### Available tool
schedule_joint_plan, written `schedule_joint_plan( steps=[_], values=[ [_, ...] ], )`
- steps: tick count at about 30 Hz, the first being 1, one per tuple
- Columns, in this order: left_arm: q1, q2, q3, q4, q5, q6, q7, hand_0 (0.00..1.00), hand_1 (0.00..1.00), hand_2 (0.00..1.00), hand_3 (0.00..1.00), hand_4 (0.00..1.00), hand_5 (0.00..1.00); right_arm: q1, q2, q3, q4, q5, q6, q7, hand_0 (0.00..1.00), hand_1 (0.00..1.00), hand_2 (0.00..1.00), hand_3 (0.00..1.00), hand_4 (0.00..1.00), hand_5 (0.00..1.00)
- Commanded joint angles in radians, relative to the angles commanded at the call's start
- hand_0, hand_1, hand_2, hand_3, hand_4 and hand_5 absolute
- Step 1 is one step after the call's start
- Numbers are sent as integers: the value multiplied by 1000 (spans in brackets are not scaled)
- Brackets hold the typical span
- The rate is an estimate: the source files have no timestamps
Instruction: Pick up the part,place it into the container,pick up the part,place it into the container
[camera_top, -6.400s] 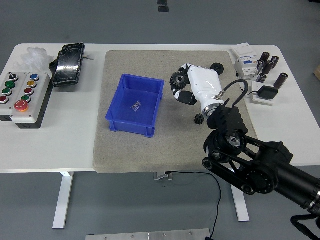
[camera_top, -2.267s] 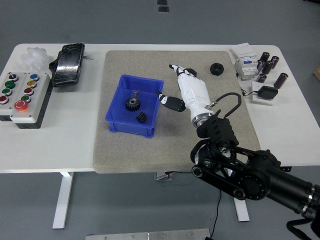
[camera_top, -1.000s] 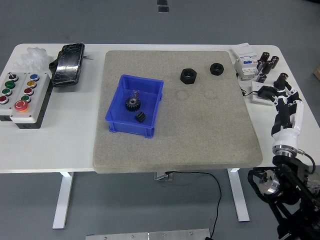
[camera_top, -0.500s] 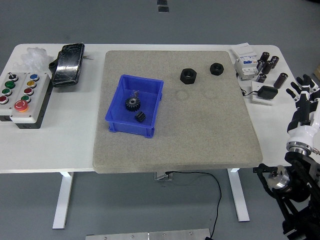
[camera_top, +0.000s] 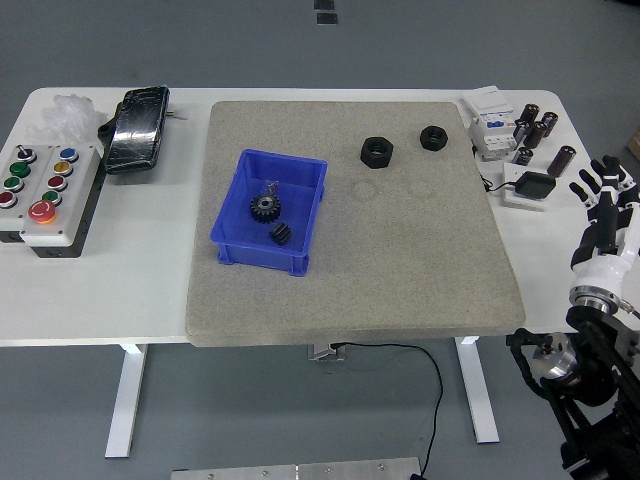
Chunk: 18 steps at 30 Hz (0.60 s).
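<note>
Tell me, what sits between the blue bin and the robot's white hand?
In the head view, grey mat, white tabletop and a black adapter on a white block lie between the blue bin and the right hand.

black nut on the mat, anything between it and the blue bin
Nothing visible. The larger nut sits on bare mat just right of the bin, with only open mat between them. The right hand is off at the table's right edge, fingers spread, empty. The smaller nut lies farther right, out of the path.
</note>
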Motion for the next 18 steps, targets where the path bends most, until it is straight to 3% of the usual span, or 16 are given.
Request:
schedule_joint_plan(
  steps=[6,14,18],
  values=[
    [10,12,11,0,-30,9,1,701,716,717,795,765,439,4,3,-9,-5,8,-1,5,622,651,673,648,748,523],
    [7,-8,12,0,-26,9,14,702,717,716,795,765,439,-3,-2,-20,-9,23,-2,14,621,652,674,648,747,522],
    [3,-10,25,0,-51,-23,62,707,717,722,800,769,448,-4,-12,-47,-4,-16,-2,-15,617,655,675,647,745,520]
  ],
)
